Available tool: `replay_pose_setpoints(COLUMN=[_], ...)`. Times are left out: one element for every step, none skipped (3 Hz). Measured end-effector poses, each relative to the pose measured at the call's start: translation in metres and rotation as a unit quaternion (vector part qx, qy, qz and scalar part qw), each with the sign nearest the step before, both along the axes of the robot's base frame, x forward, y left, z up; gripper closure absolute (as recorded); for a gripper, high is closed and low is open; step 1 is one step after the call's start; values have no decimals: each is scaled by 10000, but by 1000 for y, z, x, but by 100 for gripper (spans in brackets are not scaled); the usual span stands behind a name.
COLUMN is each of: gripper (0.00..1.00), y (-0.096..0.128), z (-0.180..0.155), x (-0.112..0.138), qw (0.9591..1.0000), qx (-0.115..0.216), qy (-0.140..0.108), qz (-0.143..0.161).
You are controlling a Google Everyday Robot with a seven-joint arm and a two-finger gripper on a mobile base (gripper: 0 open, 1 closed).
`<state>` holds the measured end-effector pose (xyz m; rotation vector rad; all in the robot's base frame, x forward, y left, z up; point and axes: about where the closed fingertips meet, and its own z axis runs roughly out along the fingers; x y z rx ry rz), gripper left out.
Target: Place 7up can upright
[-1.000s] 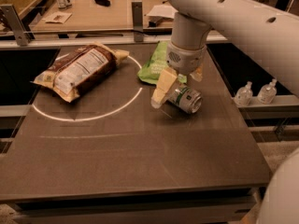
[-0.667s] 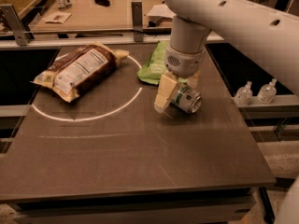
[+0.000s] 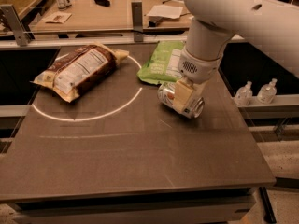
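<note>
The 7up can (image 3: 165,93), silver with green print, lies on its side on the dark table (image 3: 140,162), right of centre, its end facing front right. My gripper (image 3: 183,99) hangs from the white arm (image 3: 205,45) and is down over the middle of the can, with a cream pad across the can's near side. The can rests on the table surface.
A green snack bag (image 3: 163,62) lies just behind the can. A brown chip bag (image 3: 79,71) lies at the back left inside a white circle line (image 3: 84,118). Two small bottles (image 3: 256,93) stand off the right edge. A cluttered desk is behind.
My gripper has moved right, from beside the can's left end to over its middle. The can still lies on its side in about the same place.
</note>
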<state>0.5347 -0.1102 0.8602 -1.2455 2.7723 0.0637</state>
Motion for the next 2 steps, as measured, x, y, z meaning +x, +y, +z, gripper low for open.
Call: replay_pose_setpoints(gripper=[88,100], y=[-5,-16], z=[18,44], x=[-9,-11], qw=[9994,9973], qx=[66,309], qy=[-319,-666], qz=[102,90])
